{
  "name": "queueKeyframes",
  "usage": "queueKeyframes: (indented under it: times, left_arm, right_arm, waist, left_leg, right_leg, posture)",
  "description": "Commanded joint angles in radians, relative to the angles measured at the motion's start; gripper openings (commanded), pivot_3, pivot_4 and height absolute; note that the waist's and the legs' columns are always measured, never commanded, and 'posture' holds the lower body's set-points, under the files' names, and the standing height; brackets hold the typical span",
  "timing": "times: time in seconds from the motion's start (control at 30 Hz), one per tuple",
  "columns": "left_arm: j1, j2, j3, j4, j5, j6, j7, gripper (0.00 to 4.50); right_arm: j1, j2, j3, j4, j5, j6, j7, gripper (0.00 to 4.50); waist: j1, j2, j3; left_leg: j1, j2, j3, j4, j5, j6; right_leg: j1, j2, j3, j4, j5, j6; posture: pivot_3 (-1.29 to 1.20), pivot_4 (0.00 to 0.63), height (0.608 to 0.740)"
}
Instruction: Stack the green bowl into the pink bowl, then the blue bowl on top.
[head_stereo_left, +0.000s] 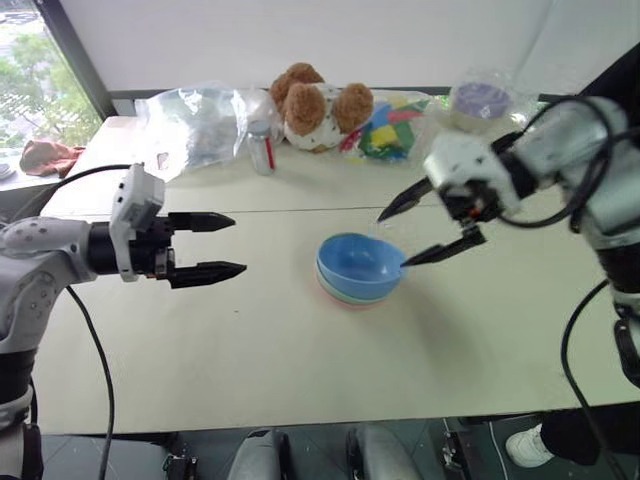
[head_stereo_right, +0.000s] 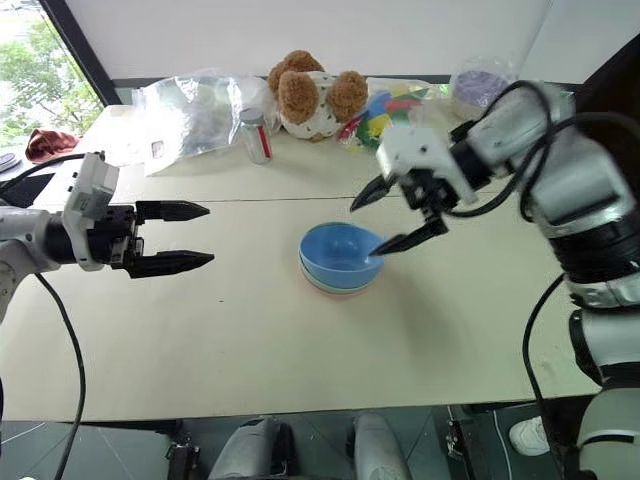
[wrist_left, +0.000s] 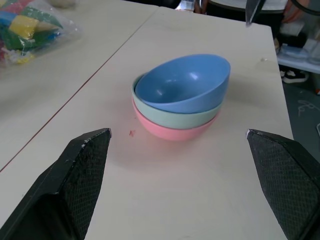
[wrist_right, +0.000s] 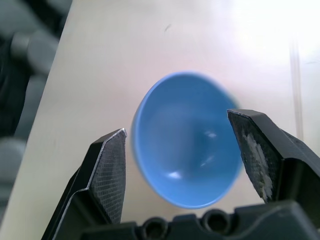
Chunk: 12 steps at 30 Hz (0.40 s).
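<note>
Right gripper (head_stereo_left: 432, 228): jaws apart, empty, just above the sky-blue plastic bowl (head_stereo_left: 360, 264), nested slightly tilted in mint-green bowl (wrist_left: 172, 118) and salmon-pink bowl (wrist_left: 172, 131). Left gripper (head_stereo_left: 230, 245): wide open, empty, farther off.

A sky-blue bowl (wrist_left: 182, 82), a mint-green bowl (wrist_left: 175, 118) and a salmon-pink bowl (wrist_left: 170, 131) sit on a pale beige surface (head_stereo_left: 250, 340), near a brown-and-white teddy bear (head_stereo_left: 318, 105).

Blue bowl (wrist_left: 182, 82) sits tilted atop green bowl (wrist_left: 175, 116), nested in pink bowl (wrist_left: 170, 131), mid-table.
</note>
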<state>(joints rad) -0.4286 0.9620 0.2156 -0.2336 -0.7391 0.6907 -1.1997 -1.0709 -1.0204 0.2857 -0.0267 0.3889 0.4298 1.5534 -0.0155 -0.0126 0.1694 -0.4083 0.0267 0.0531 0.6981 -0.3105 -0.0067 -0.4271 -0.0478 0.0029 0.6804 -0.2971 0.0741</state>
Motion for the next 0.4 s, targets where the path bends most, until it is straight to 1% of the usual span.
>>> queueKeyframes:
  times: [0.03,0.1,0.23,0.4]
  left_arm:
    - [0.016,0.017,0.04,-0.039,-0.03,0.008,-0.002,4.5]
    - [0.024,0.018,0.042,-0.049,-0.036,0.012,0.003,4.5]
    - [0.045,0.015,0.049,-0.072,-0.048,0.025,0.02,4.5]
    - [0.064,0.016,0.053,-0.104,-0.075,0.061,0.048,4.5]
  right_arm:
    - [0.1,-0.059,-0.158,-0.112,0.087,0.172,-0.086,3.51]
    - [0.19,-0.081,-0.23,-0.177,0.123,0.248,-0.136,3.51]
    - [0.393,-0.078,-0.373,-0.306,0.185,0.376,-0.277,3.51]
    - [0.512,-0.081,-0.463,-0.375,0.217,0.43,-0.367,3.51]
  waist:
    - [0.006,-0.001,0.0]
    - [0.006,-0.001,0.0]
    - [0.002,-0.001,0.0]
    - [-0.002,0.0,0.0]
  left_leg:
    - [0.0,0.0,0.0,0.0,0.0,0.0]
    - [0.0,-0.001,0.0,0.0,0.0,0.001]
    - [0.0,-0.001,0.0,0.0,0.0,0.001]
    - [0.001,0.0,0.0,0.0,0.0,0.001]
  right_leg:
    - [0.0,-0.001,0.0,0.0,0.0,0.0]
    - [0.001,-0.001,0.0,-0.001,0.0,0.0]
    - [0.002,-0.001,0.0,-0.001,0.0,0.0]
    - [0.001,-0.001,0.0,0.0,0.0,0.0]
  posture:
    - [0.0,0.15,0.74]
    - [0.0,0.15,0.74]
    - [0.0,0.15,0.74]
    - [0.0,0.15,0.74]
